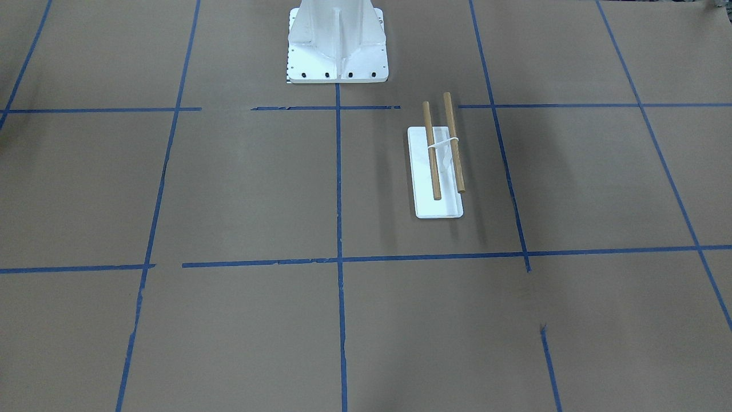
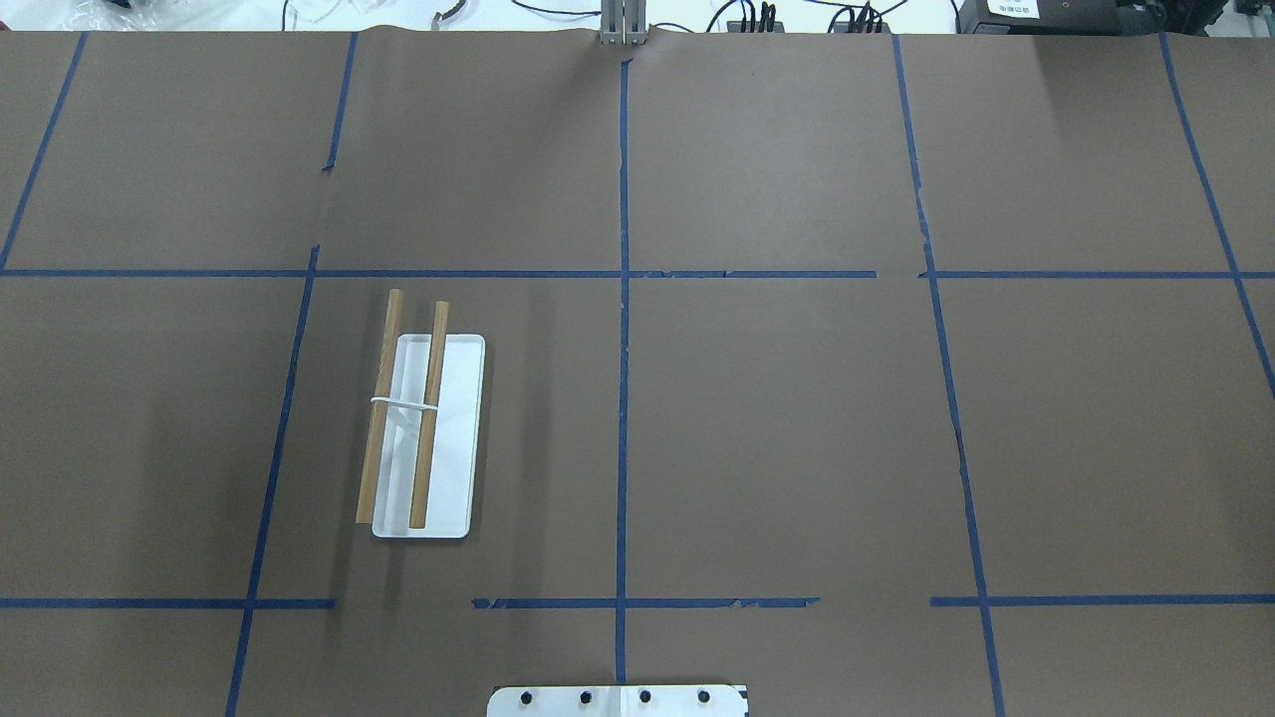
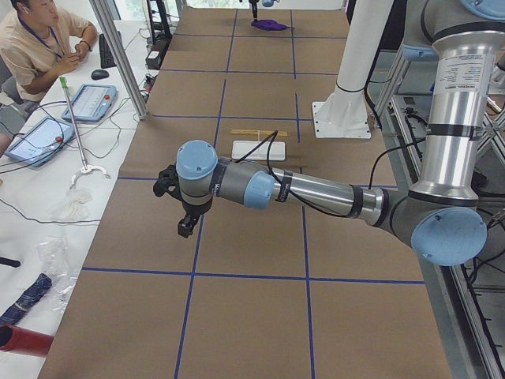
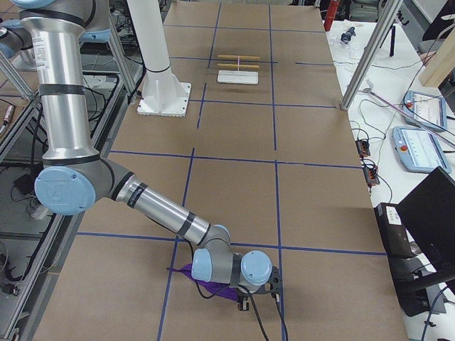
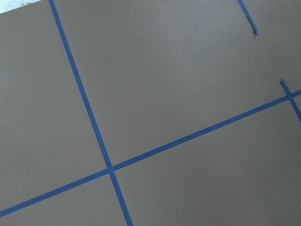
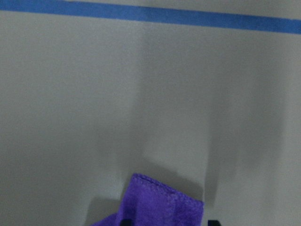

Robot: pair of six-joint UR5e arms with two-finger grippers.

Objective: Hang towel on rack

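The rack [image 1: 437, 171] stands on the brown table, with a white flat base and two wooden dowels; it also shows in the overhead view [image 2: 428, 438] and in both side views [image 3: 256, 142] [image 4: 238, 71]. The purple towel [image 4: 210, 284] lies flat on the table at the end on my right, far from the rack. My right gripper [image 4: 257, 304] is low over it. In the right wrist view the towel's edge [image 6: 160, 205] lies between two spread dark fingertips [image 6: 211, 222]; the gripper is open. My left gripper [image 3: 184, 227] hovers above bare table; it is open.
The large white bolted pedestal [image 1: 337, 46] stands near the rack. Blue tape lines [image 2: 623, 299] grid the brown table cover. An operator [image 3: 39, 47] sits at the side bench among tablets [image 3: 87, 101] and cables.
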